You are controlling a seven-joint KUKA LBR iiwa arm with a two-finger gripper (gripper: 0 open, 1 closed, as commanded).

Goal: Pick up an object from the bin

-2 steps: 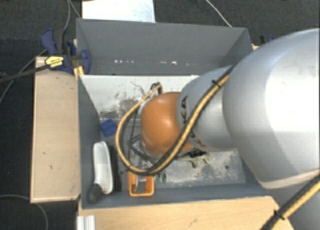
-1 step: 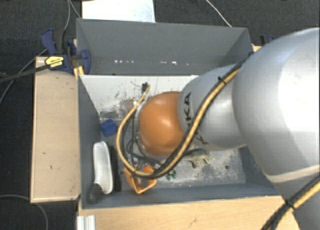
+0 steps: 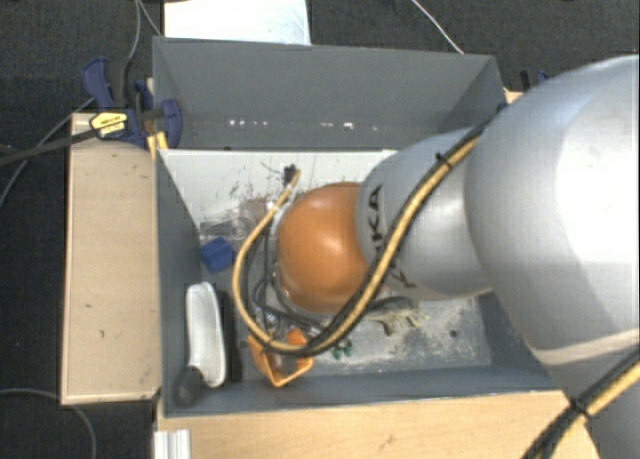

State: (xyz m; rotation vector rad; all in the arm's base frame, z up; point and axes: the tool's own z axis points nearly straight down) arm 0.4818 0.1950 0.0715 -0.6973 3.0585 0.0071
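Arm (image 3: 520, 217) down in the bin (image 3: 320, 87), orange cover (image 3: 320, 247) near a white oblong thing (image 3: 205, 332); gripper hidden underneath, can't tell its grip.

The arm (image 3: 520, 207) slants down leftward, orange wrist cover (image 3: 318, 247) lowest.

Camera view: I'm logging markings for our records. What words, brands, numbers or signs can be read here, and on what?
"K", then a letter or two cut off by the yellow-black cable: dark lettering on the silver arm, beside its orange wrist cover; probably a brand, not readable whole.
White oblong object by the bin's left wall: no legible text.
Blue piece above it: no legible text.
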